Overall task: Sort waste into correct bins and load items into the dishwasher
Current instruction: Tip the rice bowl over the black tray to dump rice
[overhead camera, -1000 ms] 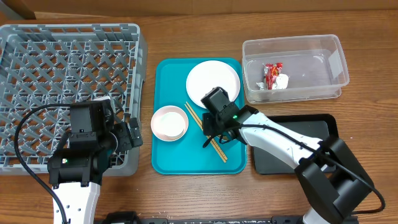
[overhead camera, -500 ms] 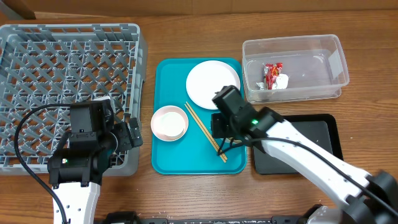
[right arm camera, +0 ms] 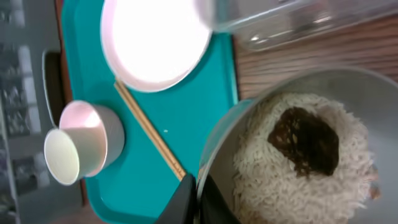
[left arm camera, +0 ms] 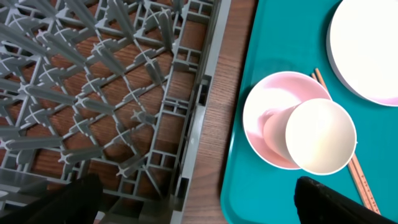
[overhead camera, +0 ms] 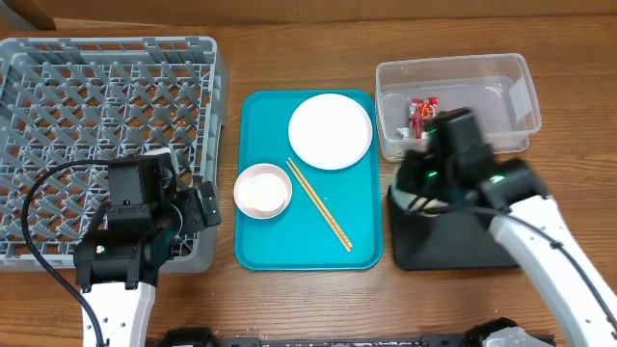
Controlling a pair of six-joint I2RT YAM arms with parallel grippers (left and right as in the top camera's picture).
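Right gripper [right arm camera: 196, 188] clenched on rim of rice bowl [right arm camera: 311, 78] beside clear tub [overhead camera: 453, 61]; left gripper [left arm camera: 205, 200] agape over dish rack [left arm camera: 93, 93] edge.

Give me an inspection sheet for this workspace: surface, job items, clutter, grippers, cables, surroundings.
Surface: wooden table, no spills seen.
Job's things: grey dish rack, no dishes seen in it; teal tray holds white plate, pink bowl with white cup in it, and chopsticks; wrapper in clear tub; black tray.
Clutter: nothing seen.
Grippers: left gripper open, over the rack's edge; right gripper shut on rim of bowl holding rice and brown lump.
Cables: black cable loops over the rack.
Surroundings: nothing seen.
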